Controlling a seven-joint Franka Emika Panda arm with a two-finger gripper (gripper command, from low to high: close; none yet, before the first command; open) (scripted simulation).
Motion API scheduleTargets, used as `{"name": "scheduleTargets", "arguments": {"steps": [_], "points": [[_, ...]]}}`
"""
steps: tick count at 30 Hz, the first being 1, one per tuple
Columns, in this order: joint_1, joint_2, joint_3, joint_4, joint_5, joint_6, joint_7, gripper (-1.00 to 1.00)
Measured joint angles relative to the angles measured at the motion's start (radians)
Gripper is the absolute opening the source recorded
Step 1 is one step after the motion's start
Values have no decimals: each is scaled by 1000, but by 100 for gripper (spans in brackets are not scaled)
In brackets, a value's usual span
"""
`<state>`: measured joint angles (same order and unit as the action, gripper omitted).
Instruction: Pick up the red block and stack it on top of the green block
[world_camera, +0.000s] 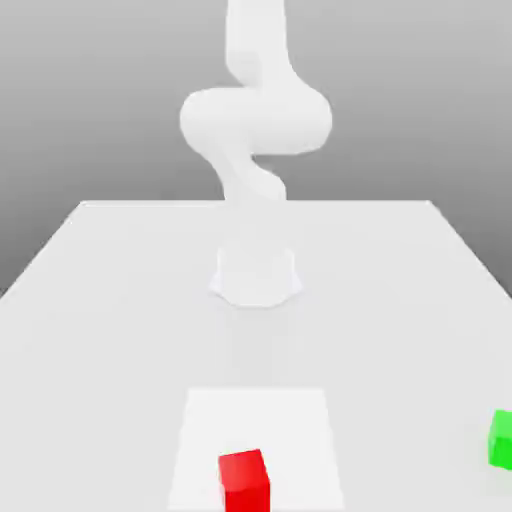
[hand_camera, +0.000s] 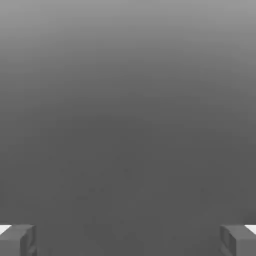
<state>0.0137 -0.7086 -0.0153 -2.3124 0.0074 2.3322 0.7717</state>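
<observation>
The red block (world_camera: 244, 480) rests on the white table near its front edge, about midway across in the exterior view. The green block (world_camera: 502, 438) lies on the table at the exterior view's right, cut off by the frame edge. The two blocks are far apart. In the hand view my gripper (hand_camera: 128, 240) is open, its two grey fingertips (hand_camera: 17, 240) spread wide with nothing between them and only a plain grey background beyond. The white arm (world_camera: 255, 120) rises from its base and leaves the exterior view at the top.
The arm's round base (world_camera: 256, 272) stands at the middle of the table (world_camera: 100, 300). A slightly brighter square patch (world_camera: 290, 420) marks the table surface around the red block. The table's back edge runs behind the base.
</observation>
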Motion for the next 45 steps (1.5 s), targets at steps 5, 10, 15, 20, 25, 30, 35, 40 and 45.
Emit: {"name": "scheduleTargets", "arguments": {"steps": [5, 10, 15, 20, 25, 30, 35, 40, 45], "points": [[28, 187, -31, -26, 17, 67, -60, 0], [48, 369, -54, -51, 36, 133, -121, 0], [57, 550, -67, -76, 54, 197, -180, 0], [59, 731, -71, -101, 59, 263, -230, 0], [53, 910, -73, -125, 43, 330, -264, 0], [34, 1091, -50, -105, 65, 467, -289, 0], [32, 1110, -47, -103, 67, 483, -290, -100], [38, 1052, -55, -112, 56, 433, -282, -100], [97, 944, -4, -108, 10, 321, -309, -100]]}}
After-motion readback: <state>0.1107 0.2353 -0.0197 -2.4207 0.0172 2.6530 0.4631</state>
